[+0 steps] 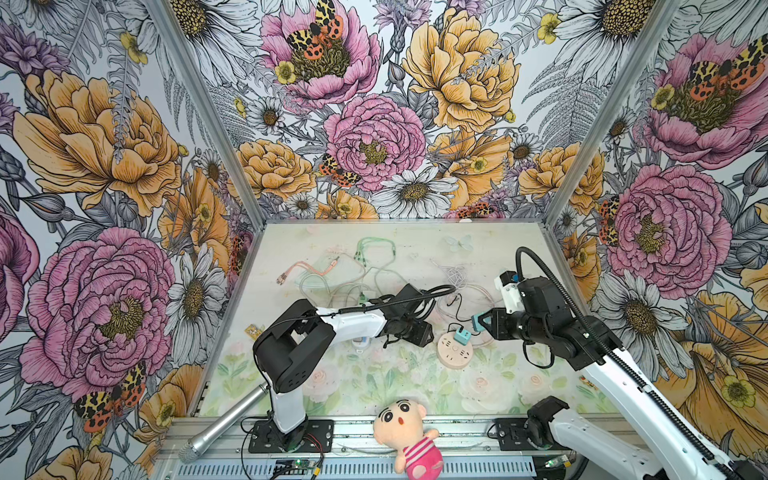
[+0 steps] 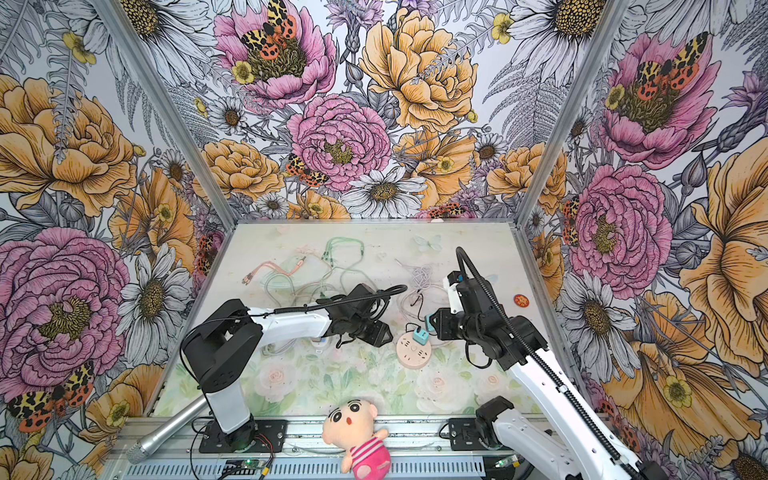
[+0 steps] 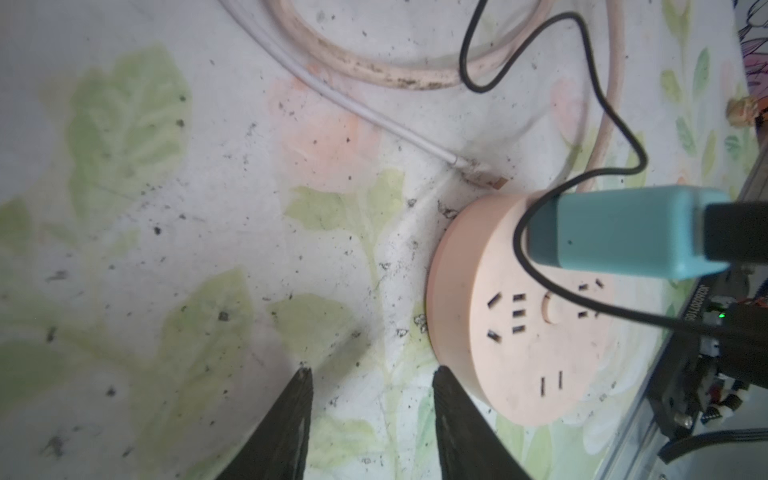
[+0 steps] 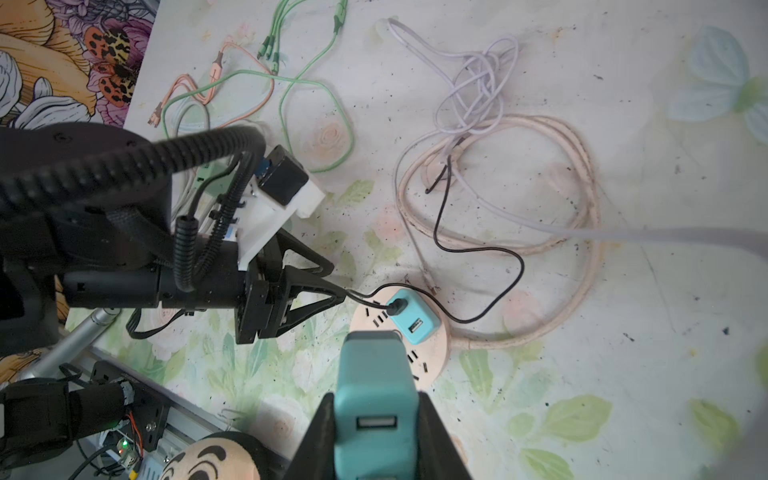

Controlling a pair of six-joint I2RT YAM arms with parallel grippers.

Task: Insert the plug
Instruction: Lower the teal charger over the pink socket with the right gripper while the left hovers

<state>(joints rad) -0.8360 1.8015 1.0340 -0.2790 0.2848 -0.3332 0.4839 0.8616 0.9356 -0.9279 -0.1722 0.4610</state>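
**Plug.** The plug point(image 4: 375, 374), a teal block with a USB port on its upper face, is pinched between the two fingers of the right gripper point(image 4: 374, 397), which press on its two long sides. In both top views the plug point(image 1: 477, 322) is held clear of the table point(image 1: 519, 374), right of the middle and nearer the front edge than the back.

**Socket.** The round pink socket point(image 1: 455, 352) lies flat on the table just beside the held plug, on its front-left side. In the right wrist view the plug's front end overlaps the socket's rim point(image 4: 440, 353); contact cannot be confirmed. A second teal charger point(image 1: 462, 336) is seated in the socket, with a black cable point(image 4: 478, 249) attached.

**Left gripper.** The left gripper point(image 3: 372, 370) sits just left of the socket, fingers spread, nothing between them.

**Surroundings.** A pink cord point(image 4: 582, 208) coils toward the back edge. Green cables point(image 1: 374, 245) lie near the back-left corner. A doll point(image 1: 409, 440) and a microphone point(image 1: 224, 428) rest at the front edge.
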